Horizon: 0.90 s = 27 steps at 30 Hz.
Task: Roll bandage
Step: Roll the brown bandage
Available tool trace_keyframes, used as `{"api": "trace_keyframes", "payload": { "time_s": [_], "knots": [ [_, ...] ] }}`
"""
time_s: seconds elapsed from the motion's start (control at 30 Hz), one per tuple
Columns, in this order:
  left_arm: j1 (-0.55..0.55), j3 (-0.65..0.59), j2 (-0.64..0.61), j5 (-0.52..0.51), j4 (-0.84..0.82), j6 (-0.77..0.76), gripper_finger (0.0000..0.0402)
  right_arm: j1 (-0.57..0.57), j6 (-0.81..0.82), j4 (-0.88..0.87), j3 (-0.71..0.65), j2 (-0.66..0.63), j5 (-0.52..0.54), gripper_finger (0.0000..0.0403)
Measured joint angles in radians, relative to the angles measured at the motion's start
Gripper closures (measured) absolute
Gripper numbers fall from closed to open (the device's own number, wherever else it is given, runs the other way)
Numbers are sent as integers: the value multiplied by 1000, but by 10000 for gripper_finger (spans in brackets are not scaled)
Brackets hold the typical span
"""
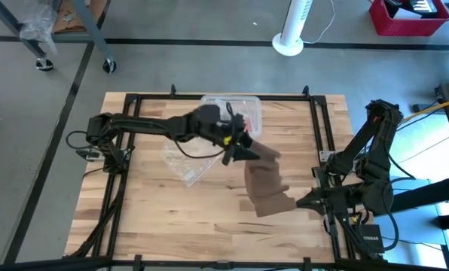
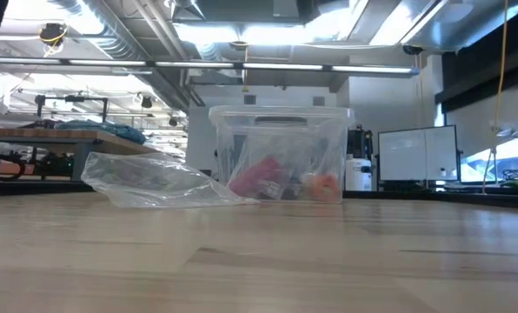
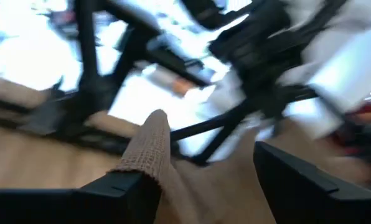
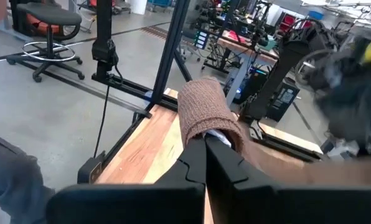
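The brown bandage (image 1: 266, 181) hangs as a broad slack band between my two grippers, above the table's middle right. My left gripper (image 1: 253, 153) is at the bandage's far end, and in the left wrist view it (image 3: 204, 186) is open with the cloth (image 3: 192, 180) running between its fingers. My right gripper (image 1: 298, 202) is at the bandage's near end and is shut on it (image 4: 205, 146). The low view shows neither gripper nor the bandage. My left gripper holds nothing between its open fingers, but a raised fold of the bandage's edge (image 3: 149, 146) lies against one finger (image 3: 120, 190). The fingers point about level toward the table's right side. My right gripper pinches the bandage's near end, where the cloth curls in a hump (image 4: 204, 109) over the shut fingertips (image 4: 226, 165). The fingers come level from the table's right side. From there the bandage (image 4: 279, 163) runs off toward the left arm, clear of the table.
A clear plastic box (image 1: 236, 109) with coloured items inside stands at the table's far middle (image 2: 281, 152). A crumpled clear bag (image 1: 187, 162) (image 2: 155, 183) lies on the wood under the left arm. A black frame (image 1: 315, 128) borders the table.
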Motion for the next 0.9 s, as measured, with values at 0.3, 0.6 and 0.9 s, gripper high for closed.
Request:
{"api": "trace_keyframes", "payload": {
  "time_s": [0.3,0.6,0.9],
  "knots": [
    [48,0,-96,-530,-166,119,170,0,-5,-10,0,0,11,403],
    [50,0,-100,-569,-533,213,171,0,42,-77,0,0,11,403],
    [53,-1,-100,-605,-519,192,171,0,29,-80,0,0,11,403]
  ]
}}
